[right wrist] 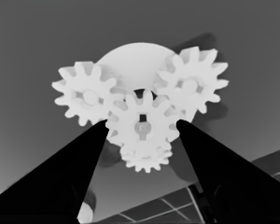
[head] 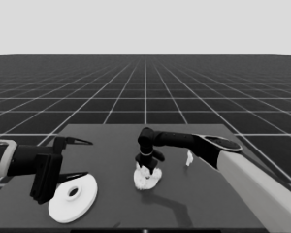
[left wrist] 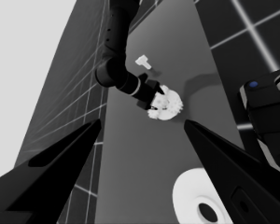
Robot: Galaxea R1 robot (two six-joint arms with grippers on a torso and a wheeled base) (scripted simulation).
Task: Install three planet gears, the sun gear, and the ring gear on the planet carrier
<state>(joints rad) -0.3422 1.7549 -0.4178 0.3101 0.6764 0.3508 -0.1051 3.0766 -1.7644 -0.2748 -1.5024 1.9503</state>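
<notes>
1. Right gripper (right wrist: pixel 141 128) at frame centre: fingers (right wrist: pixel 79 163) clamped on the sun gear (right wrist: pixel 142 125), flanking it.
2. Sun gear is held mid-cluster just above the smaller round part (right wrist: pixel 135 58), among three planet gears (right wrist: pixel 86 98).
3. Thin white piece (head: pixel 189 158) lies right of the cluster.
4. Left gripper (head: pixel 80 158) parked lower left, fingers apart, over the larger round part (head: pixel 75 199) on the table (head: pixel 111 141).

White gears (right wrist: pixel 142 126), dark table (head: pixel 184 204), gridded floor (head: pixel 145 92).
</notes>
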